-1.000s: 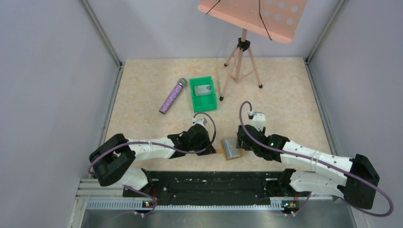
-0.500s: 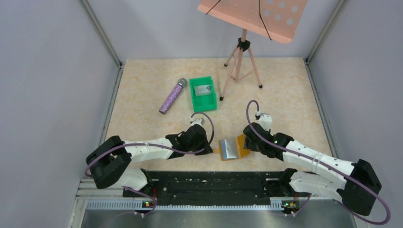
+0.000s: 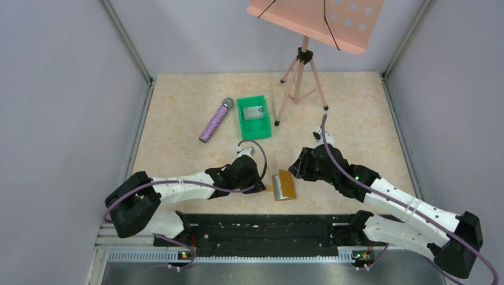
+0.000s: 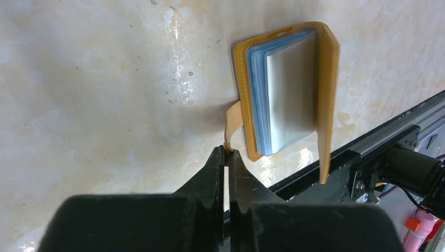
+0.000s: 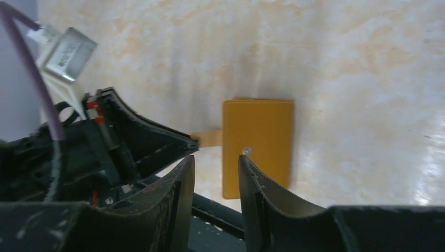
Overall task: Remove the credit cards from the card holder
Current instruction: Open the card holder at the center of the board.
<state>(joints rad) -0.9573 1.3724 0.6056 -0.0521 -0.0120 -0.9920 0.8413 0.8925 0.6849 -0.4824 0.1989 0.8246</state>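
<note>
On the far left of the tabletop (image 3: 356, 119) lies a purple microphone (image 3: 215, 120) with a grey head. Just to its right sits a green bin (image 3: 265, 122), and a small grey card (image 3: 254, 111) lies flat inside it.

Closer to the arms, the left arm reaches in from the left. Its left end effector (image 3: 266, 189) is shut tight. It pinches the thin tan tab (image 4: 233, 118) that sticks out of the left side of the card holder (image 3: 286, 186). In the left wrist view the two black fingers (image 4: 210, 173) press together on the end of that tab.

The card holder lies on the tabletop near the front edge, between the two arms. It is half open. One tan flap lies flat, and on it sits a stack of pale blue pockets (image 4: 258, 100) with a shiny silver-grey face (image 4: 289, 92) on top. The other tan flap (image 4: 328, 100) tilts up over the pockets from the right side. No card sticks out of the pockets.

The right end effector (image 3: 294, 172) is just beside the top right corner of the card holder. Its jaws stand a little apart with nothing between them. In the right wrist view one fingertip (image 5: 251, 173) is right by the tan flap, but I cannot tell if it touches.

Far back, to the right of the bin, stands a pink music stand (image 3: 309, 18) on three thin legs.
</note>
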